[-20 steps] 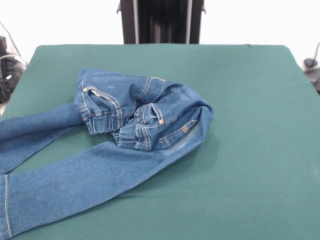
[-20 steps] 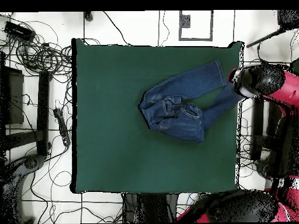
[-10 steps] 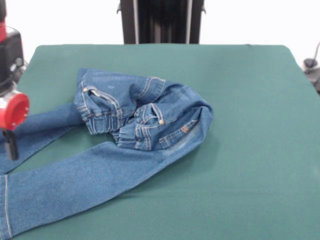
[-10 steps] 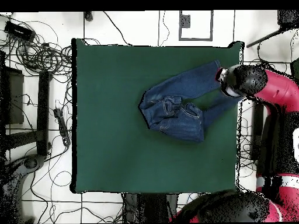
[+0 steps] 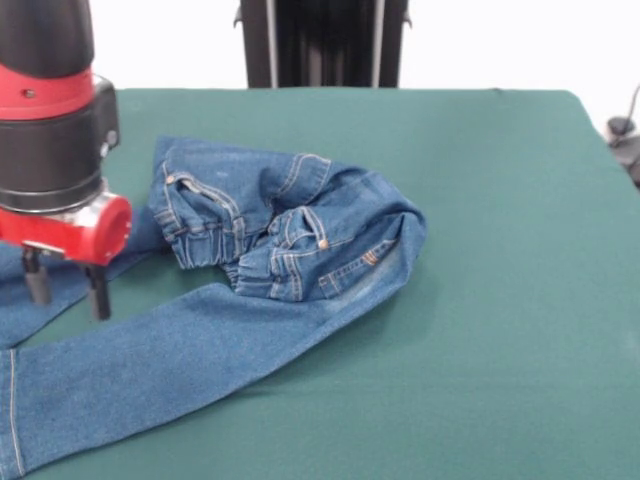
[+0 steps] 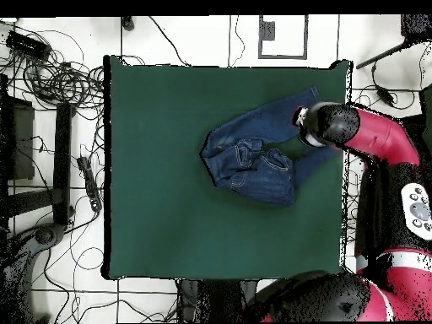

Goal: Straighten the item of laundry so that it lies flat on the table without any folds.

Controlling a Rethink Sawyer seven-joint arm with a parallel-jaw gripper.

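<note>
The item of laundry is a small pair of blue jeans, crumpled on the green table. Its waistband is folded over in a bunched heap, and two legs trail toward the left edge in the front view. My gripper hangs at the left, above the gap between the two legs, its two black fingers apart and holding nothing. From overhead the arm's black head covers the legs near the table's right edge.
Cables and black stands lie on the floor beside the table's left side in the overhead view. A black post stands behind the table's far edge.
The arm has come in from the table's edge over the jeans' legs, moving further inward in each frame. The jeans have not moved.
</note>
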